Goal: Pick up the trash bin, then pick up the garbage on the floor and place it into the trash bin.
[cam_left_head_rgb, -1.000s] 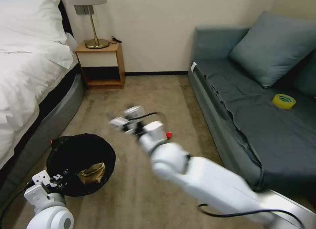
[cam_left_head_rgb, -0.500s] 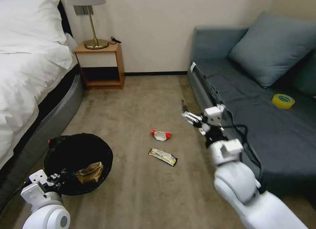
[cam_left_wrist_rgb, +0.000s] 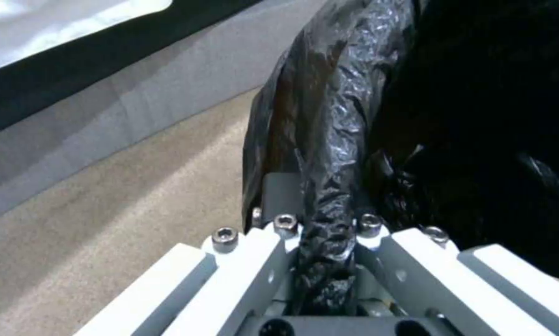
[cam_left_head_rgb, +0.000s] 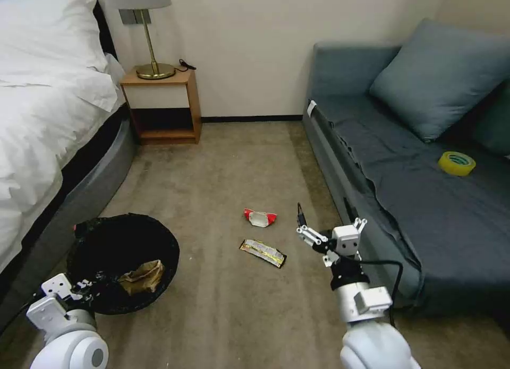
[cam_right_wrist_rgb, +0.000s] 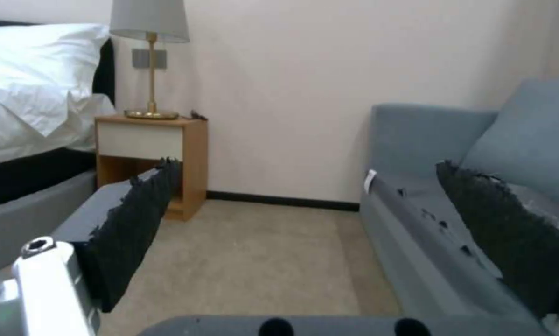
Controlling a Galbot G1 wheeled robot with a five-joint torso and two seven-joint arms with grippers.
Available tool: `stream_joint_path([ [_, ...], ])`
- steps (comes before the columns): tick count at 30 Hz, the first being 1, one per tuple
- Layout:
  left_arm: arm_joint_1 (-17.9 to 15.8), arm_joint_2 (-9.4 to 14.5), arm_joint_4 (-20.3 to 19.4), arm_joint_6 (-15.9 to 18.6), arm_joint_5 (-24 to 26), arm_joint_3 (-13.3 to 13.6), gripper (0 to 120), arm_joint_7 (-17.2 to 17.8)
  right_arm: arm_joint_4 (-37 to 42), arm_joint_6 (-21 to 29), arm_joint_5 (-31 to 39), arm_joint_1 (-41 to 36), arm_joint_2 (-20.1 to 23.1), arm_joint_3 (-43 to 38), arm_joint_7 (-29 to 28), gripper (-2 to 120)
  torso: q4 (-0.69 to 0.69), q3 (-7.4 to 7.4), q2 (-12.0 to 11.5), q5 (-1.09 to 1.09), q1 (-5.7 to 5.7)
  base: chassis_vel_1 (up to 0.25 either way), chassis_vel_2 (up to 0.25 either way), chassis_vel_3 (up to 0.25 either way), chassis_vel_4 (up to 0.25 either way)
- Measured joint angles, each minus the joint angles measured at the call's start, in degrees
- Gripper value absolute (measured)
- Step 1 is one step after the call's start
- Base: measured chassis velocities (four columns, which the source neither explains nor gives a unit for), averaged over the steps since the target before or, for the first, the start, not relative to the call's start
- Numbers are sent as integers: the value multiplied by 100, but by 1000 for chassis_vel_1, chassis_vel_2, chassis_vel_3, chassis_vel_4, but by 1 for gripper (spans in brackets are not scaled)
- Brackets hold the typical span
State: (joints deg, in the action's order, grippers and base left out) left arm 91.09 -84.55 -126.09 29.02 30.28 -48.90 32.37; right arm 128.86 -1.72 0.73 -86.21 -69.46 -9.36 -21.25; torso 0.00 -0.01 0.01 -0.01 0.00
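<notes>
The trash bin [cam_left_head_rgb: 106, 241], lined with a crinkly black bag [cam_left_wrist_rgb: 342, 121], hangs low at the left beside the bed. My left gripper [cam_left_head_rgb: 79, 290] is shut on its near rim, and the bag [cam_left_wrist_rgb: 320, 242] is pinched between the fingers. A crumpled brown paper bag [cam_left_head_rgb: 141, 276] lies inside the bin. Two pieces of garbage lie on the carpet: a red-and-white packet [cam_left_head_rgb: 260, 217] and a dark-and-gold wrapper [cam_left_head_rgb: 263, 252]. To the right of them, close to the sofa's front, my right gripper [cam_left_head_rgb: 329, 221] stands open with nothing between its black pads [cam_right_wrist_rgb: 136, 224].
A white bed [cam_left_head_rgb: 37, 125] runs along the left. A wooden nightstand [cam_left_head_rgb: 162, 106] with a lamp stands at the back wall. A grey-blue sofa [cam_left_head_rgb: 425, 199] on the right carries a pillow and a yellow tape roll [cam_left_head_rgb: 457, 163]. Carpet lies open between them.
My right arm has swung from over the middle of the floor to the right and drawn back beside the sofa, uncovering the packet and wrapper. The bin has drifted slightly left.
</notes>
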Motion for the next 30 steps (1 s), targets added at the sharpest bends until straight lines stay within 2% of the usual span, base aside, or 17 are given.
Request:
stream_joint_path([
  [5,-18,-8,20,0,14,-19,2,-3,-95,-30,-29,25,-79,66,-7,100,0,0,0,0,0,-103,101,83,-109],
  [20,3,-21,91,-46,16,-74,2,-11,-385,-3,77,385,-3,201,-62,100,0,2,-1,0,1,-182,183,190,-184],
  [30,-29,-18,149,-52,18,-78,2,-16,-548,69,141,589,60,291,-67,100,0,1,-1,1,0,-96,92,91,-103],
])
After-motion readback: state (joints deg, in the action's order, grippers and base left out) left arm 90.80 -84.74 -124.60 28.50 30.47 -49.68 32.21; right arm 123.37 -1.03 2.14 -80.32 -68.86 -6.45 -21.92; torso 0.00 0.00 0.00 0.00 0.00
